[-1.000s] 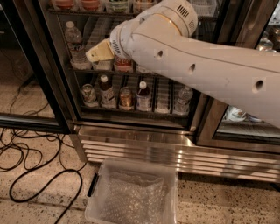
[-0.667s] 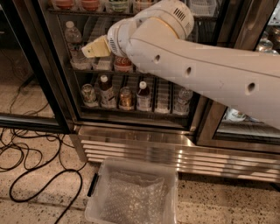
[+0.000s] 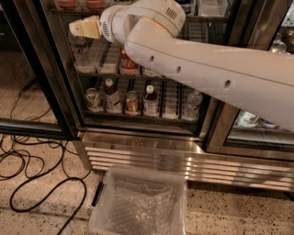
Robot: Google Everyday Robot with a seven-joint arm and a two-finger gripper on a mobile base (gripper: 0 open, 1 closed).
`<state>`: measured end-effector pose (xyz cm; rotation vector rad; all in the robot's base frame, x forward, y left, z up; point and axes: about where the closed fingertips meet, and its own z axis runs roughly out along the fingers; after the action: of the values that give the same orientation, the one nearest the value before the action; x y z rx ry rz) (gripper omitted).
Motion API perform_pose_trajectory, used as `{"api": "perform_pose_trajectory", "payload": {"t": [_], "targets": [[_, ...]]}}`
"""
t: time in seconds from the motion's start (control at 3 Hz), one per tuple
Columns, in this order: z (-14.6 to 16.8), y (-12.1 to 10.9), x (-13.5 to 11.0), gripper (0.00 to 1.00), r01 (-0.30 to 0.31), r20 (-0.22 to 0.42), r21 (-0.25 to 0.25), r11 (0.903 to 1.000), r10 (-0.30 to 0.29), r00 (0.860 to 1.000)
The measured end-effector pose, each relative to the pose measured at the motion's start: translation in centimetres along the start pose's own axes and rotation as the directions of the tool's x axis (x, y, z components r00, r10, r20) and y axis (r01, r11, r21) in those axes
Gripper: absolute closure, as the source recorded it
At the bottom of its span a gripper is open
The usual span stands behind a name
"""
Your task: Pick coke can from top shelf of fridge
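Evidently nothing is grasped yet: the gripper (image 3: 84,27) hovers at 11 o'clock from the coke can (image 3: 67,3) on the fridge's (image 3: 147,156) top shelf (image 3: 62,11). Whether it is open, I cannot tell.

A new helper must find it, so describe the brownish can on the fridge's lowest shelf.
Find the fridge, where the gripper hangs at the upper left, and look down to its lowest shelf. The can stands third from the left, between two white-capped bottles. It is short and brown-gold, while both neighbours are taller.
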<state>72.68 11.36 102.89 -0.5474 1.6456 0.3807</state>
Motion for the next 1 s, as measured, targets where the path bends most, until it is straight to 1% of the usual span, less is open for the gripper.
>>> {"api": "perform_pose_trajectory", "payload": {"t": [0.33,0.67,1.0], "targets": [[-0.1,0.1,-0.1,0.0,-0.02,0.002,0.003,0.9998,0.02,1.0],[0.3,0.2,-0.8,0.0,-0.007,0.018,0.002,1.0,0.007,1.0],[2.5,-0.2,-3.1,0.0,0.002,0.071,0.01,0.9999,-0.003,0.997]]}}
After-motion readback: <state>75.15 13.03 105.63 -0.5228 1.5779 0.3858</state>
